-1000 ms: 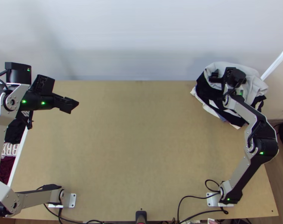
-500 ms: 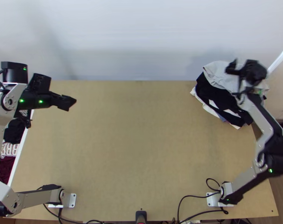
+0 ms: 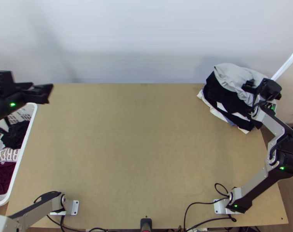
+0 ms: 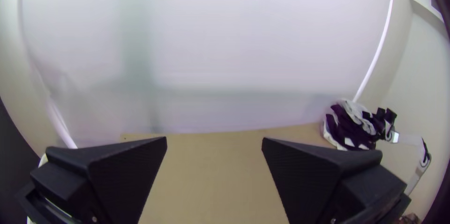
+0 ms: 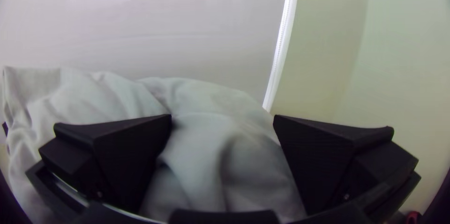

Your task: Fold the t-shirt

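**Status: Arms Open at Both Sides of the Worktop [image 3: 138, 135]**

Left side: a white laundry basket [image 3: 3, 202] stands beside the worktop and contains black cloth [image 3: 16, 134] and maroon cloth [image 3: 2, 176]. The left end effector [image 3: 49, 92] is positioned near the far left corner of the worktop; its fingers are spread, with nothing between them.

Right side: a bunched garment pile [image 3: 223, 92] occupies the far right corner, with a light grey garment [image 3: 233, 75] on top. Which piece is the t-shirt cannot be determined. The right end effector [image 3: 247, 86] is at the grey garment, fingers apart; contact cannot be confirmed.
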`<state>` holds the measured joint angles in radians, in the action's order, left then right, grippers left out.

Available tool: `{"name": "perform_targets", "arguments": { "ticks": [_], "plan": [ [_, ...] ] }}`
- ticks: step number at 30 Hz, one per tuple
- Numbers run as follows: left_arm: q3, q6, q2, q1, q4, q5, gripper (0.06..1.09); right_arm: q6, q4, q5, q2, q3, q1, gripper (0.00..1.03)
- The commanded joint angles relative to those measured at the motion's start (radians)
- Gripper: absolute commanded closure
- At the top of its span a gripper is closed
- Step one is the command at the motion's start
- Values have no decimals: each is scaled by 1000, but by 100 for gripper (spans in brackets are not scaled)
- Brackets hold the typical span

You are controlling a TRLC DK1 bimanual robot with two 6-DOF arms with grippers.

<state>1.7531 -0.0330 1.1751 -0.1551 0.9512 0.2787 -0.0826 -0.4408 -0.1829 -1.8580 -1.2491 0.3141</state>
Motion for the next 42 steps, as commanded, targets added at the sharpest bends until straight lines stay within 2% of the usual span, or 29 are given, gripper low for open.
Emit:
{"name": "perform_targets", "arguments": {
  "ticks": [1,6,9,11,14,16,18,19,21,23,26,30,32,34,36,38,40,41,42],
  "plan": [
    [-44,42,-54,-58,-52,-1,10,-13,74,-7,60,59,16,5],
    [-61,47,-115,-170,-103,-7,10,-6,248,-6,330,-19,11,5],
    [-93,48,-170,-184,-152,-90,10,-6,349,-6,507,-76,-15,5],
    [-155,48,-229,-184,-223,-141,10,-6,356,-3,626,-85,-38,5],
    [-294,45,-348,-184,-390,-228,10,-20,383,10,772,-110,-98,5],
    [-376,38,-423,-189,-476,-246,10,-13,491,13,844,-168,-171,5],
    [-440,38,-488,-192,-534,-248,10,-9,544,13,915,-193,-250,5],
    [-480,36,-522,-196,-580,-269,10,21,554,13,958,-193,-288,5],
    [-569,36,-601,-199,-681,-342,10,52,556,11,1036,-173,-362,5],
    [-661,39,-693,-199,-770,-374,10,92,591,-3,1102,-158,-417,5],
    [-797,36,-832,-201,-855,-378,10,147,574,-4,1228,-44,-426,5],
    [-978,36,-1026,-202,-891,-365,10,153,487,-1,1441,185,-428,5],
    [-1067,45,-1125,-202,-879,-354,10,150,501,11,1534,272,-428,5],
    [-1143,50,-1180,-205,-864,-329,10,93,516,33,1617,350,-428,5],
    [-1146,82,-1175,-212,-761,-335,10,7,528,56,1692,428,-426,5],
    [-1185,85,-1178,-219,-750,-335,10,-45,519,72,1771,510,-426,5],
    [-1232,99,-1178,-219,-743,-335,10,-134,488,92,1864,623,-425,5],
    [-1259,100,-1178,-219,-749,-335,10,-149,444,100,1869,674,-426,5],
    [-1291,102,-1178,-219,-767,-335,10,-146,459,99,1869,694,-415,4]
  ]
}}
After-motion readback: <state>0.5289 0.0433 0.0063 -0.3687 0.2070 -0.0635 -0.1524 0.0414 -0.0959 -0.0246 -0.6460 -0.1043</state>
